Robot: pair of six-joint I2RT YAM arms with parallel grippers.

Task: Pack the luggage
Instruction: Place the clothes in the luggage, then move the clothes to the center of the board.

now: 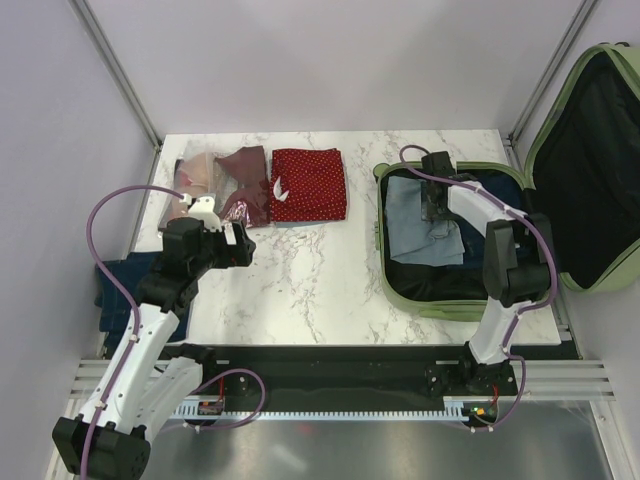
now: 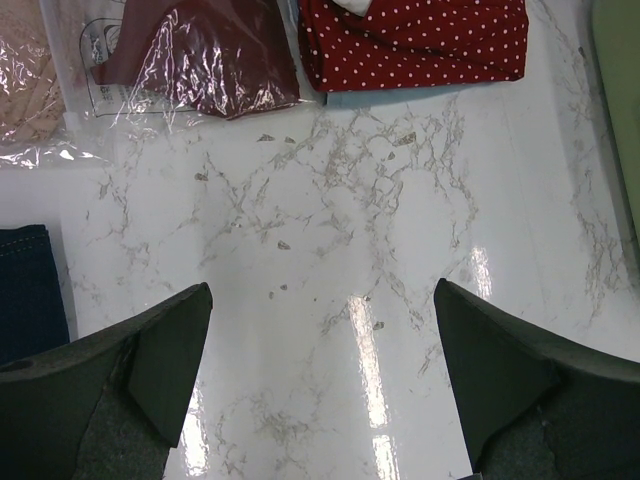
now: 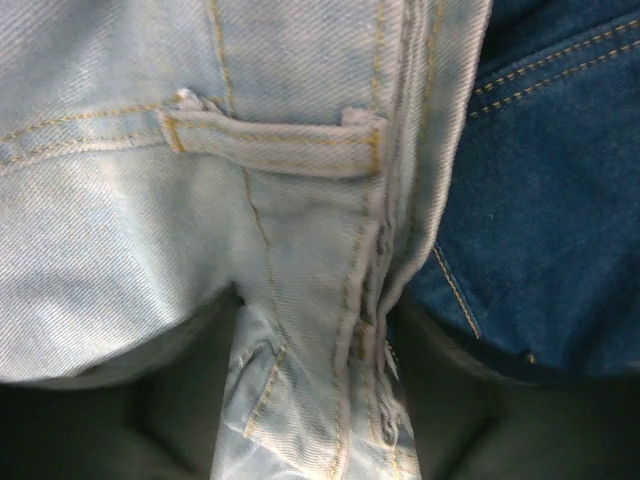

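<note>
The luggage [image 1: 450, 308] lies open directly under my right gripper [image 1: 437, 205], and its lid [image 1: 600, 150] stands up on the far side of that hand, away from my other arm. I judge the sage-green shell to be stiff, smooth and a little slippery, bulky more than heavy. For closing, the best hold would be the free rim of the lid, not the round corners. The black lining inside looks soft.

My right hand is low in the case, over the light blue jeans [image 3: 200, 250]. The denim is thick and floppy, with a belt loop [image 3: 270, 135] and orange stitching. A fold runs down between my fingers, but I cannot tell if they are gripping it or have let go. Beside it lies darker blue denim [image 3: 540, 200].

My left gripper [image 2: 320, 295] has its jaws wide apart, holding nothing, above the glossy marble table [image 2: 330, 200]. Ahead of it are a folded red polka-dot cloth [image 2: 415, 40] and a maroon garment in crinkled clear plastic [image 2: 210, 60].
</note>
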